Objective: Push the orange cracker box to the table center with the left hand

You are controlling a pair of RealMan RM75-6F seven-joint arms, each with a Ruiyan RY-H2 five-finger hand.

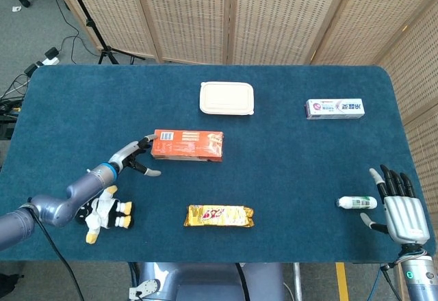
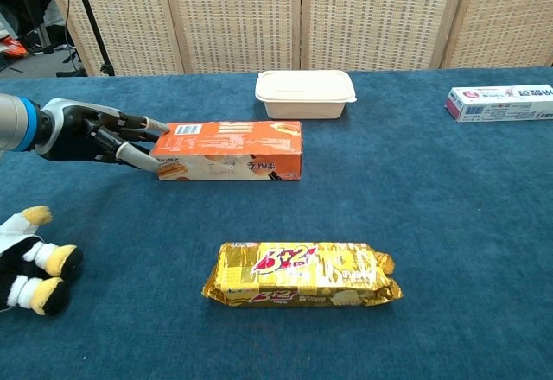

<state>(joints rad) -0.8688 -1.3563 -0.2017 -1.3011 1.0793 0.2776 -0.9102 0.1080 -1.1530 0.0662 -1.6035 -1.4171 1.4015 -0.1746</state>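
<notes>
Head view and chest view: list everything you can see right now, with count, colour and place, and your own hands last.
orange cracker box: 1, orange, left of table centre
lidded container: 1, cream, far centre
toothpaste box: 1, white, far right
small tube: 1, white and green, near right
snack pack: 1, yellow, near centre
penguin toy: 1, black, white and yellow, near left
table: 1, blue cloth
left hand: fingertips touching the box's left end
right hand: open, beside the tube
</notes>
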